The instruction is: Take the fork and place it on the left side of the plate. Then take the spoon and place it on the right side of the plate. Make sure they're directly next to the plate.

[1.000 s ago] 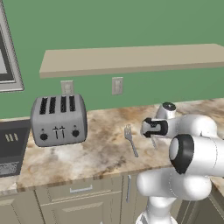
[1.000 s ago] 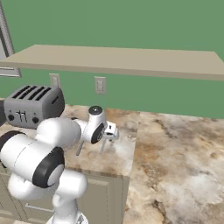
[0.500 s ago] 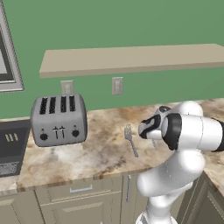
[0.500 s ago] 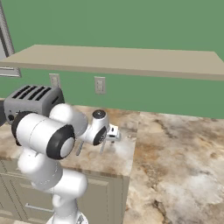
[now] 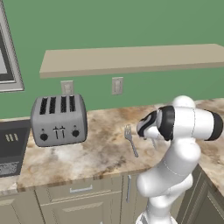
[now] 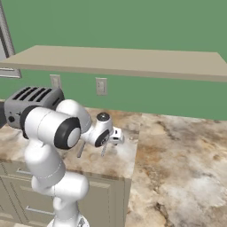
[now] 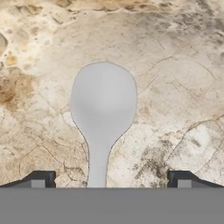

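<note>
Plainly, the hand [image 7: 112, 180] hung over the spoon [image 7: 103, 109] with its jaws standing wide and nothing between them. In the hand view the spoon lay flat on the marbled bench [image 7: 175, 65], its oval bowl ahead of the fingertips [image 7: 39, 179] and its thin handle running back between them, roughly midway. It seemed that the spoon was the piece being lined up, although the task names the fork first.

To do this step well, the hand would probably have needed to come straight down with the handle kept centred between the two tips, so that both pads met the thin stem at once and did not nudge it sideways. A grip on the handle just behind the bowl looked safer than one on the bowl itself, which was broad and shallow and likely to slip. Since the spoon lay flat on a hard surface, the tips would have had to reach nearly to the bench before closing.

The fork [image 5: 130, 139] lay on the bench to one side of the hand, tines pointing away from the robot, near the hand but apart from it. In the right base view the hand [image 6: 116, 138] sat low over the bench [image 6: 177, 146].

As for containers, the toaster [image 5: 58, 119] stood well off beyond the fork; whether its slots held anything could not be told.
</note>
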